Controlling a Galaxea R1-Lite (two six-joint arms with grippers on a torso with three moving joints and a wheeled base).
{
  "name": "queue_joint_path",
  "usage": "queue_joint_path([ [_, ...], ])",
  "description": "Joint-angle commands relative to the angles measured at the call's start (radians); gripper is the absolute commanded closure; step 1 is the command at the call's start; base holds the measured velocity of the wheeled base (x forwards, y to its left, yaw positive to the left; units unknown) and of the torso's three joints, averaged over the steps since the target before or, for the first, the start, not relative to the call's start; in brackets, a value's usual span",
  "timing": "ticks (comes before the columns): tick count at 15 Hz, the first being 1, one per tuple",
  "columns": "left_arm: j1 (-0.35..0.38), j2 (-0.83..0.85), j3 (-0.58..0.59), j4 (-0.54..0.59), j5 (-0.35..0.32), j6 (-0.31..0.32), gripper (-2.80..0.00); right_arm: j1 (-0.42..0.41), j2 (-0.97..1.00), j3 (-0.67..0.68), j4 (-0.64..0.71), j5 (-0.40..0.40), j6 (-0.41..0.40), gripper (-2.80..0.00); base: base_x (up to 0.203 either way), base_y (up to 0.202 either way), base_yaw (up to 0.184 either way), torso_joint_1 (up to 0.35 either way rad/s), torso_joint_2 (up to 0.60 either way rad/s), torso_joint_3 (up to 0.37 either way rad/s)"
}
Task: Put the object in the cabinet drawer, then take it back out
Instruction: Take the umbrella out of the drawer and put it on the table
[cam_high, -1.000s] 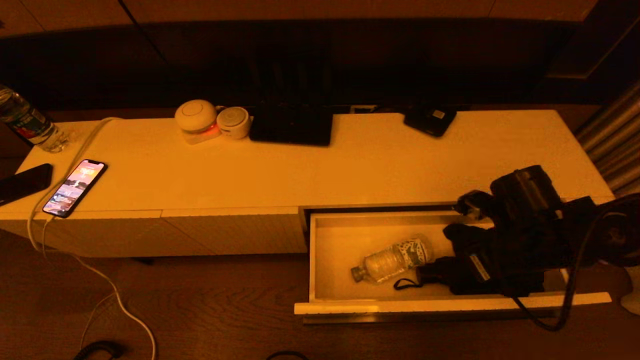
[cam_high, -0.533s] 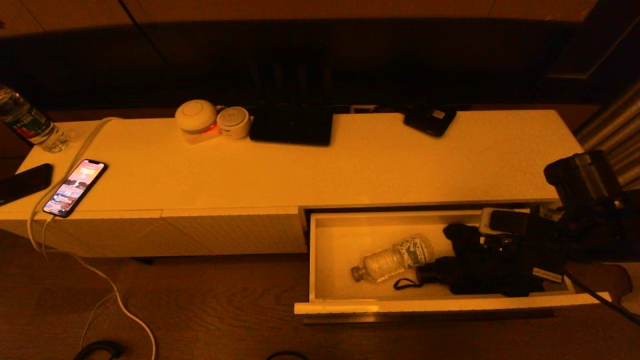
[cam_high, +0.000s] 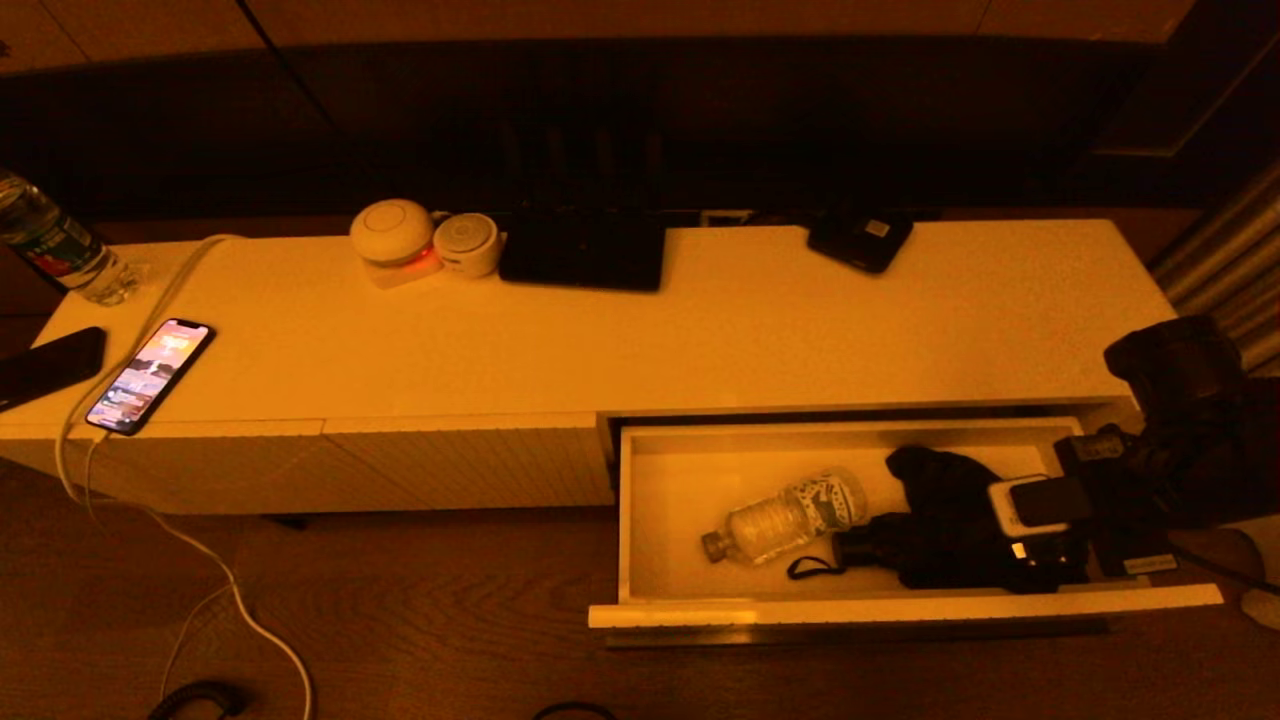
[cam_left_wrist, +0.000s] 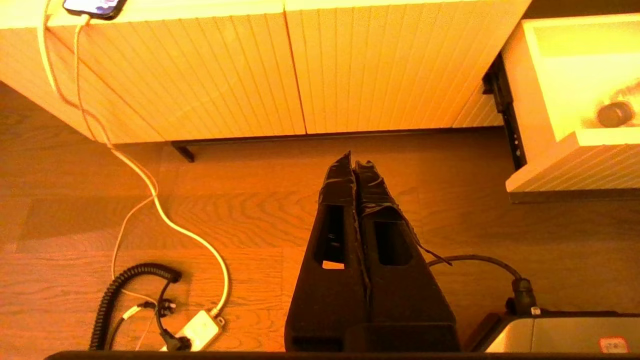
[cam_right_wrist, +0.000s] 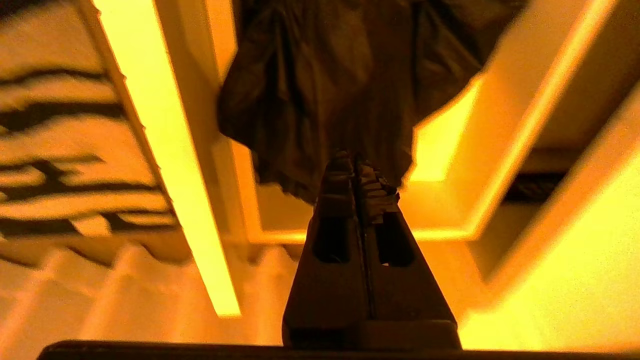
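Note:
The cabinet drawer (cam_high: 900, 607) stands pulled out at the cabinet's right end. Inside it lie a clear water bottle (cam_high: 790, 517) on its side and a folded black umbrella (cam_high: 940, 520) to its right. My right gripper (cam_high: 1020, 560) hangs over the drawer's right end, shut, its tips at the edge of the umbrella's fabric (cam_right_wrist: 340, 75); no grip on the fabric shows. The right wrist view shows the fingers (cam_right_wrist: 345, 190) pressed together above the drawer's wall (cam_right_wrist: 165, 150). My left gripper (cam_left_wrist: 354, 160) is shut and empty over the wooden floor, left of the drawer (cam_left_wrist: 575, 150).
On the cabinet top lie a lit phone (cam_high: 150, 375) on a white cable, a second bottle (cam_high: 55, 245), two round devices (cam_high: 395, 235), a black box (cam_high: 585, 250) and a small black device (cam_high: 860, 238). Cables and a power strip (cam_left_wrist: 195, 330) lie on the floor.
My right arm has swung from over the drawer's middle out to its right end and turned to face the umbrella. The bottle and umbrella have not moved.

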Motion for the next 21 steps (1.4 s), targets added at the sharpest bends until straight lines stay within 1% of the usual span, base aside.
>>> queue_joint_path([
  [1, 0.000, 0.000, 0.000, 0.000, 0.000, 0.000, 0.00, -0.036, 0.046, -0.032, 0.025, 0.043, -0.011, 0.00, 0.000, 0.000, 0.000, 0.000, 0.00, 0.000],
  [2, 0.000, 0.000, 0.000, 0.000, 0.000, 0.000, 0.00, -0.041, 0.050, -0.036, 0.032, 0.049, -0.018, 0.00, 0.000, 0.000, 0.000, 0.000, 0.00, 0.000],
  [4, 0.000, 0.000, 0.000, 0.000, 0.000, 0.000, 0.00, -0.084, 0.085, -0.079, 0.086, 0.068, -0.076, 0.00, 0.000, 0.000, 0.000, 0.000, 0.00, 0.000],
  [5, 0.000, 0.000, 0.000, 0.000, 0.000, 0.000, 0.00, -0.088, 0.096, -0.082, 0.101, 0.076, -0.083, 0.00, 0.000, 0.000, 0.000, 0.000, 0.00, 0.000],
  [9, 0.000, 0.000, 0.000, 0.000, 0.000, 0.000, 0.00, -0.090, 0.123, -0.086, 0.093, 0.105, -0.089, 0.00, 0.000, 0.000, 0.000, 0.000, 0.00, 0.000],
  [10, 0.000, 0.000, 0.000, 0.000, 0.000, 0.000, 0.00, -0.090, 0.126, -0.094, 0.092, 0.109, -0.089, -2.80, 0.000, 0.000, 0.000, 0.000, 0.00, 0.000],
  [14, 0.000, 0.000, 0.000, 0.000, 0.000, 0.000, 0.00, -0.090, 0.137, -0.134, 0.101, 0.111, -0.080, -2.80, 0.000, 0.000, 0.000, 0.000, 0.00, 0.000],
  [21, 0.000, 0.000, 0.000, 0.000, 0.000, 0.000, 0.00, -0.090, 0.179, -0.133, 0.104, 0.102, -0.083, -2.80, 0.000, 0.000, 0.000, 0.000, 0.00, 0.000],
])
